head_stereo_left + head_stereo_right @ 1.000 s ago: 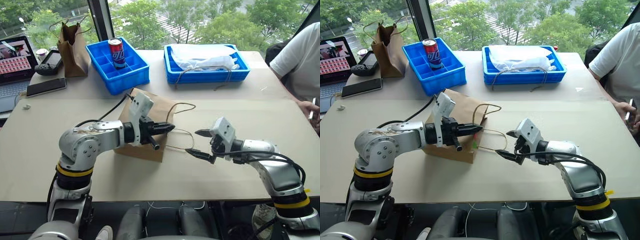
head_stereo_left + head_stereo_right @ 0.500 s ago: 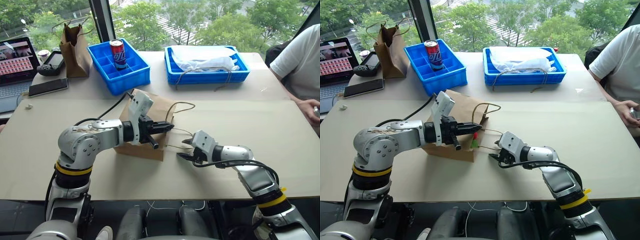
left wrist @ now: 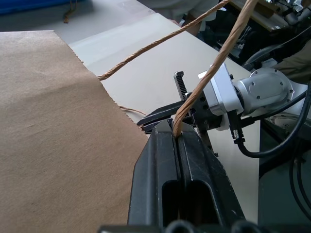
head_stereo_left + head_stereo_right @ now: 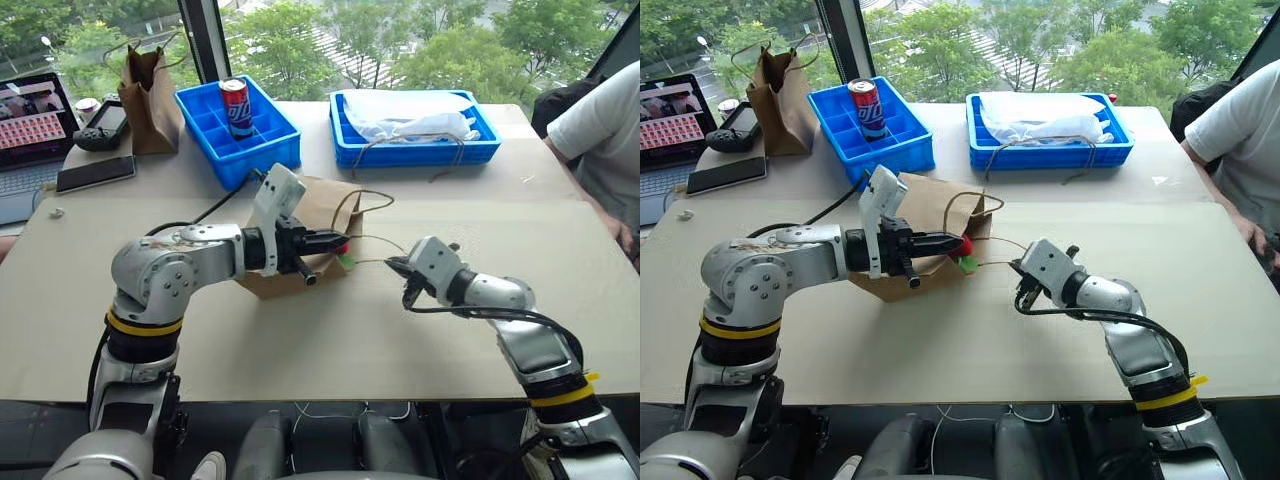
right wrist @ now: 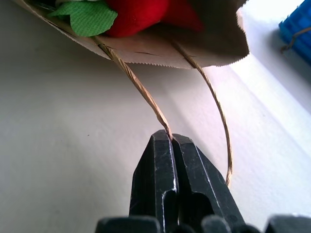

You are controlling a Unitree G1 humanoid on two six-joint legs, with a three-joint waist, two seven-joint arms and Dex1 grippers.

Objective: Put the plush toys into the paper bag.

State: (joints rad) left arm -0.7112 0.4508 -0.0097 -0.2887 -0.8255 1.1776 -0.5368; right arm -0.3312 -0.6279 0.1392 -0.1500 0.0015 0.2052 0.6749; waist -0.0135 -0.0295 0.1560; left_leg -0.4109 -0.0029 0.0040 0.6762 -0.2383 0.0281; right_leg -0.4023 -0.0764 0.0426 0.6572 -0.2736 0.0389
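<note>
The wide light-brown kraft paper bag [image 4: 300,235] with thin twine handles lies on its side on the pale beige table [image 4: 330,340], and its open mouth faces the right arm. In the mouth, the red chili pepper plush toy [image 5: 146,14] shows together with something bright green [image 5: 85,17] beside it; I cannot tell whether the green is its stem or the second toy. The left gripper [image 3: 175,133] is clenched on one twine loop handle [image 3: 214,63], which rises out from between its black fingers. The right gripper [image 5: 170,138] is clenched on the other twine loop handle [image 5: 141,87], which runs from the bag's lower edge to its fingertips. The two grippers are near each other in front of the bag's mouth. Farther back on the table stand a blue plastic tray with compartments [image 4: 240,130] that holds a red drink can [image 4: 236,105], a second blue plastic tray [image 4: 410,125] with a white plastic bag inside, and a smaller, darker brown paper bag [image 4: 145,85]. At the right edge of the table a person in a white shirt [image 4: 600,120] sits.
</note>
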